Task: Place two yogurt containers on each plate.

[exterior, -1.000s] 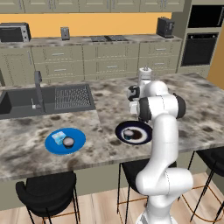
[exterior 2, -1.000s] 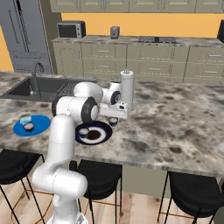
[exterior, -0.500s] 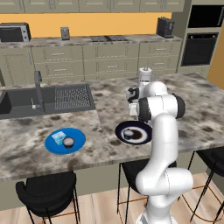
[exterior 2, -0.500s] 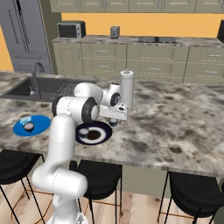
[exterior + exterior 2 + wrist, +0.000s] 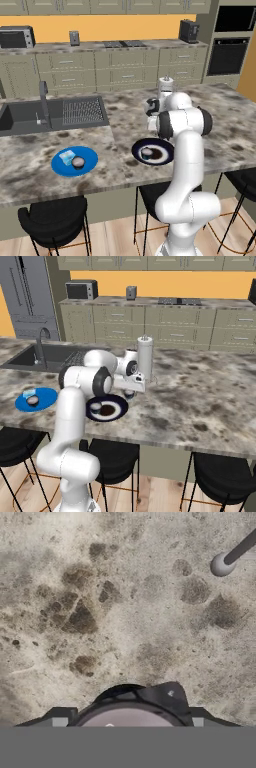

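hand (image 5: 126,714) – seemingly pinching yogurt cup (image 5: 125,718) | counter (image 5: 125,612) beneath

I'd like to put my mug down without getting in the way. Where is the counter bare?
Bare stone lies right of the tall white cylinder, out to the counter end. It is crowded around the dark plate, the arm and the blue plate.

Two round flat plates: one bright blue (image 5: 74,161), one navy-black (image 5: 153,151). Three tiny yogurt cups: one on the blue plate (image 5: 66,158) (image 5: 78,161), one on the navy (image 5: 146,153), one between the fingers (image 5: 127,717).
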